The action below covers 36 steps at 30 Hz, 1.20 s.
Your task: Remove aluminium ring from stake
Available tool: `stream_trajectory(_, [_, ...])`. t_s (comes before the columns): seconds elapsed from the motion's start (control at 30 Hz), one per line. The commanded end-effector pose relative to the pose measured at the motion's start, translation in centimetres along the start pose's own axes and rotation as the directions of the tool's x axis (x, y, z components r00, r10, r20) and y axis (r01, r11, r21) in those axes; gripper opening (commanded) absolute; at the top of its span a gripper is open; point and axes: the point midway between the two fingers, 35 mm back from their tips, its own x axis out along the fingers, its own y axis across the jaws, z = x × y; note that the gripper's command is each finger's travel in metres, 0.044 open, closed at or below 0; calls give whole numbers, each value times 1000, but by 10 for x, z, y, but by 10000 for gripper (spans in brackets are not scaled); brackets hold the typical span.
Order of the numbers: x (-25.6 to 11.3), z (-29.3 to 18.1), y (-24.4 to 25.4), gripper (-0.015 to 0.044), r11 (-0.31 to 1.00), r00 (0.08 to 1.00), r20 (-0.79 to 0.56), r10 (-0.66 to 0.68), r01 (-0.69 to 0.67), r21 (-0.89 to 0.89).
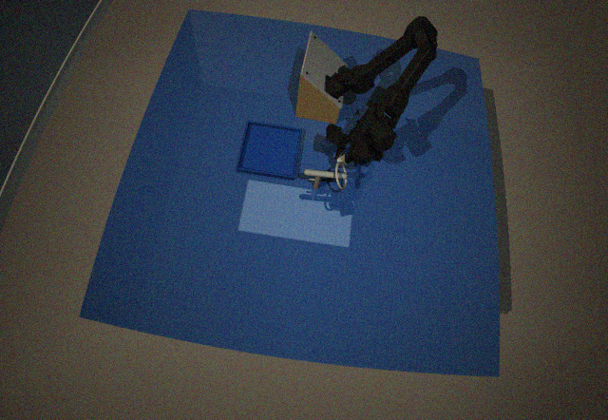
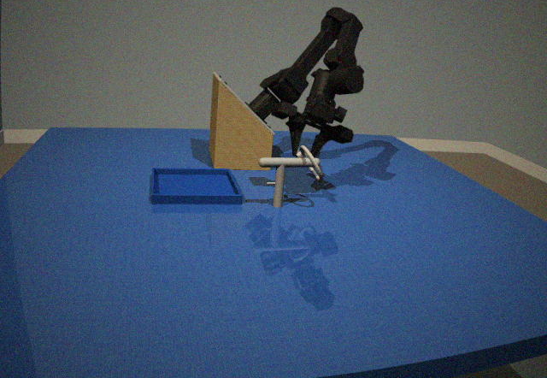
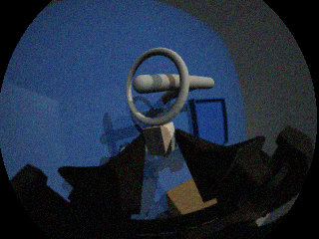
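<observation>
The pale ring (image 1: 345,184) (image 2: 319,173) (image 3: 159,120) is off the table, steeply tilted, and encircles the cross-bar (image 1: 319,173) (image 2: 278,162) (image 3: 199,82) near its right end in the exterior view. The bar's tip shows inside the ring in the wrist view. The steel stake (image 2: 279,188) stands upright below the bar. My gripper (image 1: 342,156) (image 2: 304,154) (image 3: 159,134) is shut on the ring's tab (image 3: 167,134), at the ring's upper edge behind the bar. The fingers partly hide the tab. The blue tray (image 1: 267,175) (image 2: 197,199) (image 3: 225,119) is empty, left of the stake.
A small peg (image 2: 270,183) sticks out from the stake below the bar, toward the tray. A wooden wedge block (image 1: 319,104) (image 2: 243,139) (image 3: 184,196) stands behind the tray and stake, with the arm mounted on its sloped face. A bright light patch lies in front of the tray.
</observation>
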Motion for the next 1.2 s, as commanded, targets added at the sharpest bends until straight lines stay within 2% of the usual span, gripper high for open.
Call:
stream_trajectory(0.0, [-3, 2, 2, 0, 1000, 1000, 12, -4, 4, 3])
stream_trajectory(1.17, [-9, 2, 20, 0, 1000, 1000, 12, -3, 3, 3])
